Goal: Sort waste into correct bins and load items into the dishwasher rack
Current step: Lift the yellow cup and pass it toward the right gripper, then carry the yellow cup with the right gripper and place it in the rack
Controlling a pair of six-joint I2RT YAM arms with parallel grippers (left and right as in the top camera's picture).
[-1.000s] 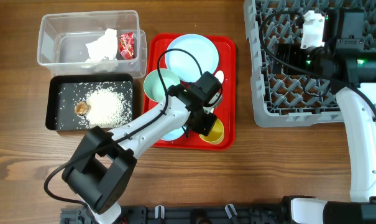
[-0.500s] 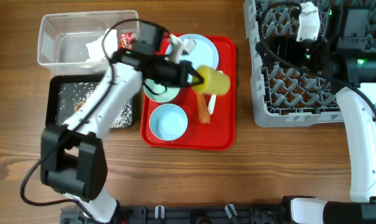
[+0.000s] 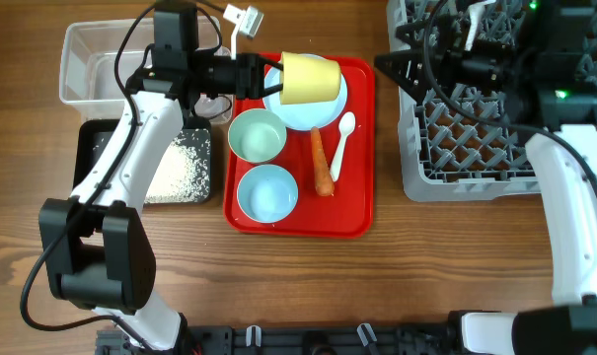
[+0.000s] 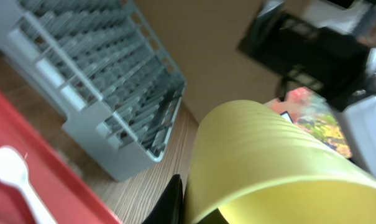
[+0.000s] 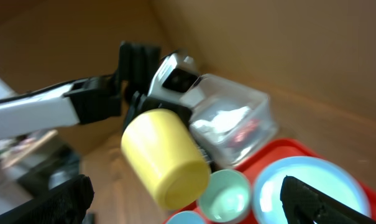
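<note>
Well, starting left of the red tray [image 3: 367,212]: the clear tub [image 3: 81,49] sits at its far-left corner with a white tissue [image 5: 222,121] and a red wrapper [image 5: 245,134] inside. The black tub [image 3: 96,187] lies just left of the tray with rice [image 3: 175,170] heaped in it.

My left claw [image 3: 270,75] hangs over the tray's far-left corner, clamped shut on the yellow cup [image 3: 310,77]. The cup is lifted off the tray and tipped on its side above the pale blue plate [image 3: 323,116], its closed base pointing right.

I judge the cup light, stiff and smooth-walled, so it could swivel or slide in a pinch. The surest hold is at the rim, one finger inside and one outside, and that looks to be the end I have. From my wrist I see only one finger beside its wall.

On the tray lie the mint bowl [image 3: 257,135], the blue bowl [image 3: 268,192], the carrot [image 3: 321,166] and the white spoon [image 3: 341,140], none touched.

Right of the tray stands the grey rack [image 3: 466,148]. My right claw [image 3: 397,65] hovers over the rack's edge nearest the tray, fingers spread wide and empty, facing the cup.
</note>
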